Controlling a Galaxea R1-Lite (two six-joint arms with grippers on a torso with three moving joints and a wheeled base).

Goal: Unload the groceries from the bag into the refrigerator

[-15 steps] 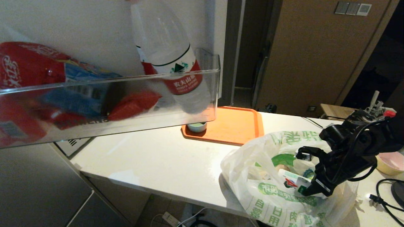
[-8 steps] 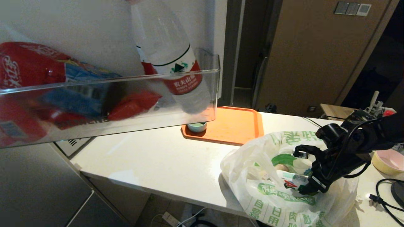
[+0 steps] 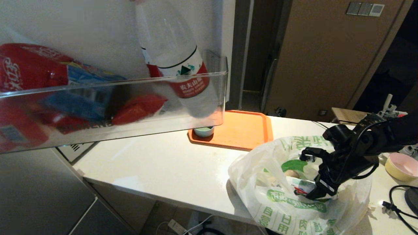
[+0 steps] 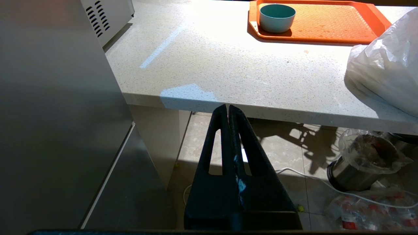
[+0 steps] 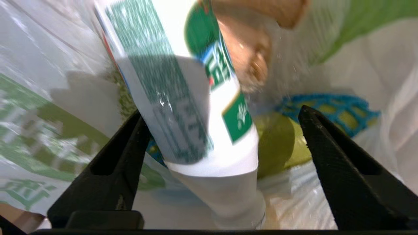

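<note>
We look down from the robot's head at a pale speckled surface (image 3: 169,163) in a dim kitchen. On its right part sits the bag (image 3: 287,209), a crinkly white plastic shopping bag with green printed characters, its mouth open upward. Our right gripper (image 3: 312,176) reaches down into that mouth on a black arm coming in from the right.

From the right wrist, we see its two black fingers (image 5: 343,163) spread wide apart, one on either side of a white bottle (image 5: 196,107) with a green label. The bottle lies between them at a slant; one finger is at or very near its side and the other stands clear of it, so nothing is gripped. Around the bottle lie more groceries: pale beige lumps (image 5: 251,55) and a yellow-green pack (image 5: 277,147) with blue netting just beside it.

At the left of the head view, the refrigerator (image 3: 107,36) shows its white inner door wall and a clear door shelf (image 3: 114,107). That shelf holds a clear water bottle (image 3: 176,62) with a red label, leaning, and red and blue packages (image 3: 42,85).

Behind the bag, an orange tray (image 3: 241,130) carries a small green cup (image 3: 203,131). A pink and yellow bowl (image 3: 401,166) sits at the far right.

Our left gripper (image 4: 228,107) is held nearly level in front of the surface edge, beside the grey refrigerator front, its fingers pressed together and holding nothing.
</note>
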